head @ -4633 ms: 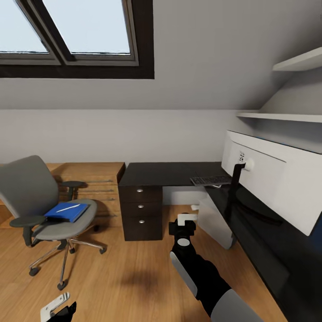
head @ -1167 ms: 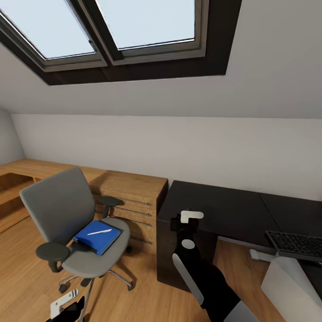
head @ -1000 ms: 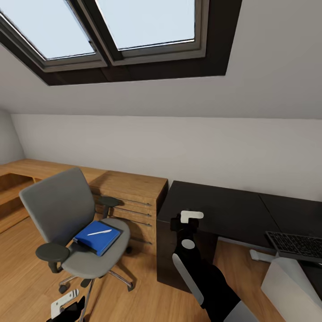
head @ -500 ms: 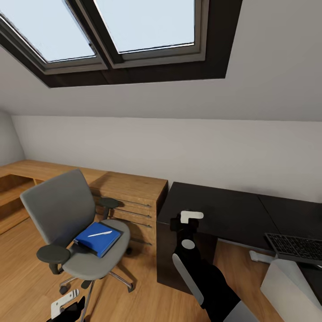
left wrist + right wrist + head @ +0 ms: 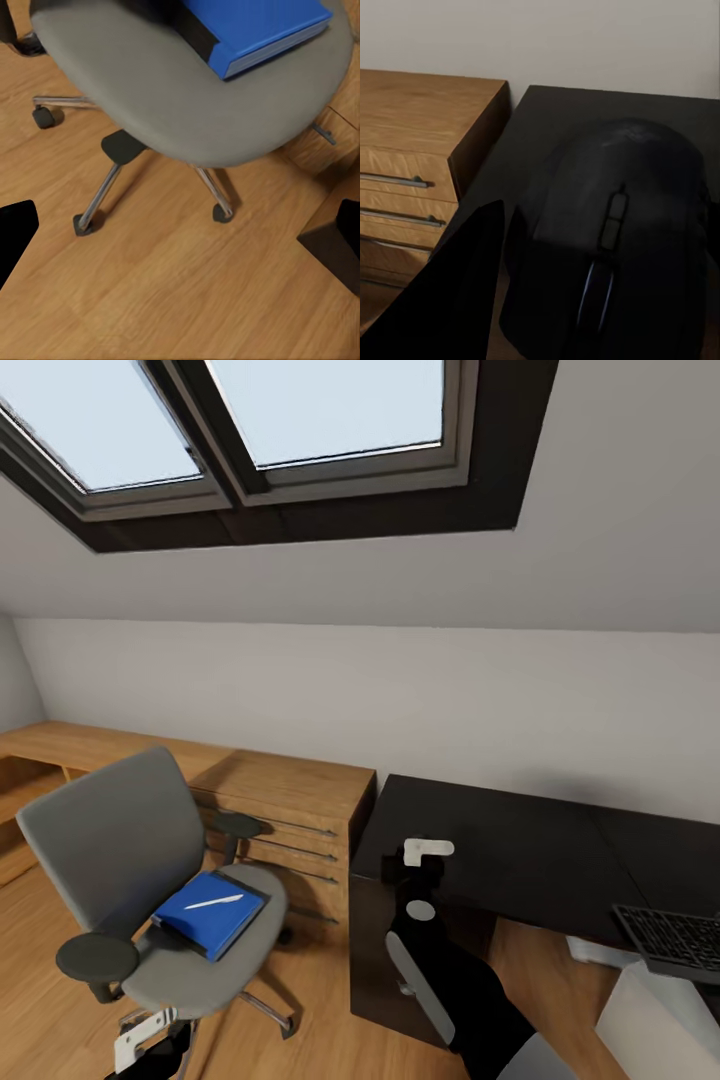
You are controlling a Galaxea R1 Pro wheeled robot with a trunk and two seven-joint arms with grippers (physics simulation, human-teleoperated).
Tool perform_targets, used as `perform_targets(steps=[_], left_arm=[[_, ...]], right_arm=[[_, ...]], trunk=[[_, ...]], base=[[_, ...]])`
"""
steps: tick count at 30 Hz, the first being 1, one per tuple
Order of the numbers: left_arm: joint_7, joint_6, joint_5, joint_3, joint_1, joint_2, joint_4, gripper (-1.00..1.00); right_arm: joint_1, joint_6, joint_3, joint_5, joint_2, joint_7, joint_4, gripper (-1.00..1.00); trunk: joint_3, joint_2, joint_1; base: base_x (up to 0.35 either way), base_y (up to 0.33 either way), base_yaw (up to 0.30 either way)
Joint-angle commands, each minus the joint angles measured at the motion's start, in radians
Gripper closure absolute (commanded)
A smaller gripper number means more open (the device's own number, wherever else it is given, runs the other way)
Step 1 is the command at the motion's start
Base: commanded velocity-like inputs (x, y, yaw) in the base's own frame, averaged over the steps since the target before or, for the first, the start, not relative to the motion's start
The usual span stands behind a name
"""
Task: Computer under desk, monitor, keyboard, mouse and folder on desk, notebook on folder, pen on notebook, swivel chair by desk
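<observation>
1. At far left in the head view, the left gripper (image 5: 148,1032) hangs low beside the swivel chair (image 5: 150,880). Its wrist view shows 2 dark fingertips (image 5: 13,236) spread wide over bare floor with nothing between them, probably kept free for a later pick.
2. The swivel chair stands in front of a light wooden cabinet (image 5: 275,810), just left of the desk (image 5: 520,850). Its grey seat carries the blue folder (image 5: 208,910), and the white pen (image 5: 212,903) lies across the folder. A dark band along the folder's edge in the left wrist view may be the notebook; I cannot tell.
3. The right gripper (image 5: 428,852) is raised at the desk's left end, level with the desktop. Its wrist view shows the mouse (image 5: 611,247) held close between the 2 fingers, so that hand is pinching the mouse, most likely carrying it toward the desk.
4. At far right, the keyboard (image 5: 672,942) rests on the desk's right part, its corner cut by the frame edge. My guess is the mouse belongs next to it, well apart from where it is held now.
5. The desktop between gripper and keyboard is plain matte black. The floor is wood plank, the wall pale, and a dark-framed skylight (image 5: 250,440) sits in the sloping ceiling.
</observation>
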Motion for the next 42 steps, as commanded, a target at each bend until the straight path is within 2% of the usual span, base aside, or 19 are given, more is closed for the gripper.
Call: perform_targets(steps=[1,6,13,17,21,25,29,31,32,33,34,35,36,37,38,40,42], left_arm=[[0.004,-0.003,0.007,-0.003,0.000,0.000,0.000,-1.00],[0.004,-0.003,0.007,-0.004,0.000,0.000,0.000,-1.00],[0.005,-0.003,0.007,-0.039,0.000,0.000,0.000,-1.00],[0.005,-0.004,0.007,-0.045,0.000,0.000,0.000,-1.00],[0.002,-0.005,0.006,-0.047,0.000,0.000,-0.002,-1.00],[0.000,-0.058,0.006,-0.054,0.001,-0.006,-0.020,-1.00],[0.000,-0.074,0.007,-0.111,0.001,-0.006,-0.040,-1.00],[0.002,-0.070,0.008,-0.141,0.001,-0.006,-0.112,-1.00],[0.004,-0.049,0.009,-0.149,0.001,-0.006,-0.167,-1.00],[0.005,-0.035,0.009,-0.150,0.001,-0.006,-0.186,-1.00],[0.006,0.007,0.010,-0.153,0.001,-0.006,-0.228,-1.00],[0.007,0.098,0.009,-0.154,0.001,-0.006,-0.296,-1.00],[0.008,0.131,0.009,-0.154,0.001,-0.005,-0.322,-1.00],[0.009,0.233,0.010,-0.153,0.001,-0.005,-0.410,-1.00],[0.009,0.290,0.011,-0.151,0.001,-0.005,-0.468,-1.00],[0.011,0.359,0.012,-0.149,0.001,-0.004,-0.551,-1.00],[0.011,0.387,0.013,-0.146,0.001,-0.004,-0.592,-1.00]], right_arm=[[-0.001,0.006,0.002,-0.004,0.000,-0.006,0.004,1.00],[-0.001,0.005,0.000,-0.006,0.001,0.003,0.026,1.00],[-0.001,0.004,-0.002,-0.002,0.001,0.062,0.070,1.00],[-0.001,0.004,-0.002,-0.002,0.001,0.083,0.074,1.00],[-0.002,0.004,-0.003,-0.004,0.001,0.135,0.092,1.00],[-0.003,0.003,-0.004,-0.004,0.001,0.161,0.107,1.00],[-0.003,-0.007,-0.005,-0.005,0.001,0.167,0.124,1.00],[-0.004,-0.038,-0.005,-0.006,0.001,0.169,0.162,1.00],[-0.005,-0.052,-0.005,-0.007,0.001,0.169,0.188,1.00],[-0.005,-0.055,-0.005,-0.008,0.001,0.170,0.196,1.00],[-0.006,-0.061,-0.005,-0.008,0.002,0.170,0.210,1.00],[-0.007,-0.071,-0.005,-0.009,0.002,0.172,0.228,1.00],[-0.008,-0.075,-0.005,-0.009,0.002,0.174,0.234,1.00],[-0.008,-0.086,-0.005,-0.008,0.003,0.191,0.252,1.00],[-0.009,-0.093,-0.005,-0.008,0.003,0.204,0.263,1.00],[-0.010,-0.101,-0.005,-0.006,0.002,0.219,0.276,1.00],[-0.011,-0.109,-0.005,-0.005,0.002,0.226,0.281,1.00]], trunk=[[-0.001,-0.001,0.001],[-0.001,-0.001,0.001],[-0.001,-0.001,0.001],[-0.001,-0.001,0.001],[-0.001,-0.001,0.001],[-0.001,-0.001,0.001],[-0.001,-0.001,0.001],[-0.001,-0.001,0.001],[-0.001,-0.001,0.001],[-0.001,-0.001,0.001],[-0.001,-0.001,0.001],[-0.001,-0.001,0.001],[-0.001,-0.001,0.001],[-0.001,-0.001,0.001],[-0.001,-0.001,0.001],[-0.001,-0.001,0.001],[-0.001,-0.001,0.001]], base=[[0.329,0.000,0.000],[0.329,0.000,0.000],[0.329,0.000,0.000],[0.329,0.000,0.000],[0.320,0.000,0.000],[0.096,0.000,0.000],[0.017,0.000,0.000],[0.004,0.000,0.000],[0.002,0.000,0.000],[0.001,0.000,0.000],[0.000,0.000,0.000],[0.000,0.000,0.000],[0.000,0.000,0.000],[0.000,0.000,0.000],[0.000,0.000,0.000],[0.000,0.000,0.000],[0.000,0.000,0.000]])
